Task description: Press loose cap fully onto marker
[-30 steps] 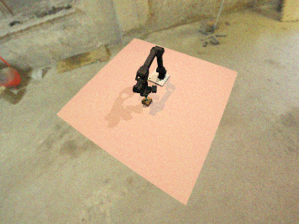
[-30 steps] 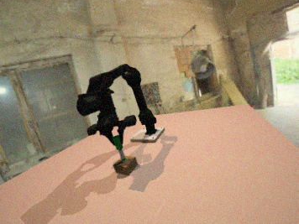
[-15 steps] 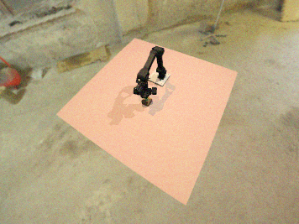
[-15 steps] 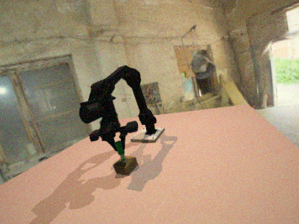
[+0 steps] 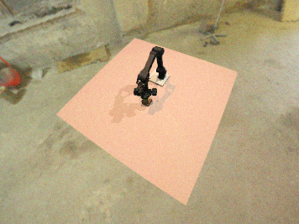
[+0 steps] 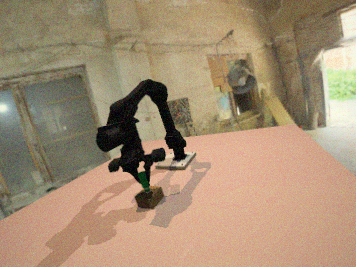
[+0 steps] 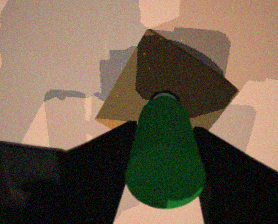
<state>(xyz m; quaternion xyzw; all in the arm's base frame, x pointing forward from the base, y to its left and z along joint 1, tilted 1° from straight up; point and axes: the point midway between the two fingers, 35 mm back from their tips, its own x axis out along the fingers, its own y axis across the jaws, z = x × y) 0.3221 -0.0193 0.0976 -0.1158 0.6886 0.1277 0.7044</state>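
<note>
The brown holder block [image 5: 146,102] [image 6: 148,201] [image 7: 187,75] stands on the pink table. My gripper [image 6: 145,181] [image 7: 164,132] is right above it, pointing down, shut on the green cap [image 6: 143,176] [image 7: 165,155]. The cap is upright with only a slight tilt in the exterior view, and its lower end is close to the block's top. The marker is almost wholly hidden under the cap; a thin grey and dark rim shows at the cap's far edge in the wrist view. Whether the cap is fully seated cannot be told.
The arm's pale base plate [image 5: 156,82] [image 6: 169,166] lies behind the block on the pink table [image 5: 180,143] [image 6: 260,196]. The dark arm arches from it to the block. Arm shadows fall around the block.
</note>
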